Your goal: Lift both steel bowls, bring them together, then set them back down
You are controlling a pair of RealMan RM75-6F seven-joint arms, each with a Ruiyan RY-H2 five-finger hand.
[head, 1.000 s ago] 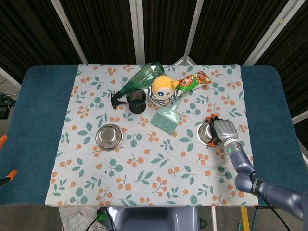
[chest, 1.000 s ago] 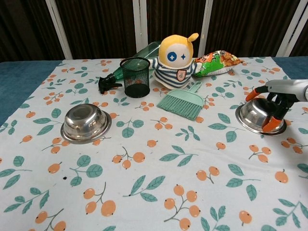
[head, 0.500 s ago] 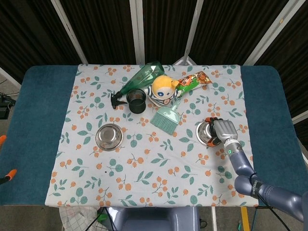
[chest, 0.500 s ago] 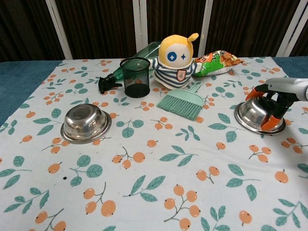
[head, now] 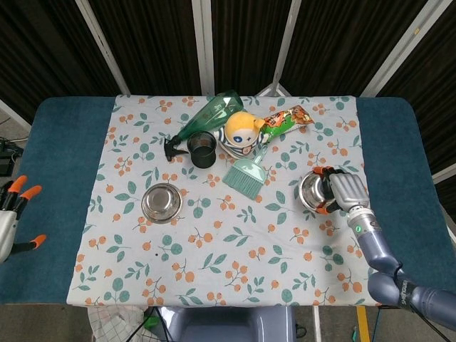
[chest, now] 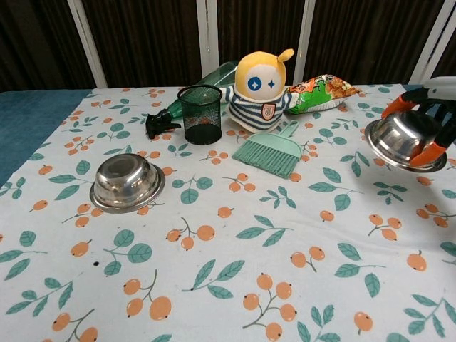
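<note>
- Your right hand (head: 347, 191) grips the round shiny steel bowl (chest: 403, 139) at the right edge of the frame; its orange-tipped fingers (chest: 429, 154) wrap over the rim.
- In the chest view that bowl is off the white floral tablecloth (chest: 235, 263) and tilted, its closed base turned partly toward the camera.
- Your left hand (head: 10, 214) shows only at the far left edge of the head view, over the blue table surface (head: 50, 185). Its fingers are spread and it holds nothing.
- The second steel bowl (head: 162, 201) sits upside down on the cloth at left of centre, well apart from both hands.
- A black mesh pen cup (chest: 200, 114) stands upright in the upper middle of the frame, just beside a plush doll with a yellow head and striped shirt (chest: 258, 89).
- A green plastic spray bottle with a black trigger (head: 201, 125) lies on its side behind the cup.
- A small teal hand brush (chest: 270, 152) lies in front of the doll.
- A colourful snack bag (chest: 320, 92) lies to the doll's right, towards the upper right of the frame.
</note>
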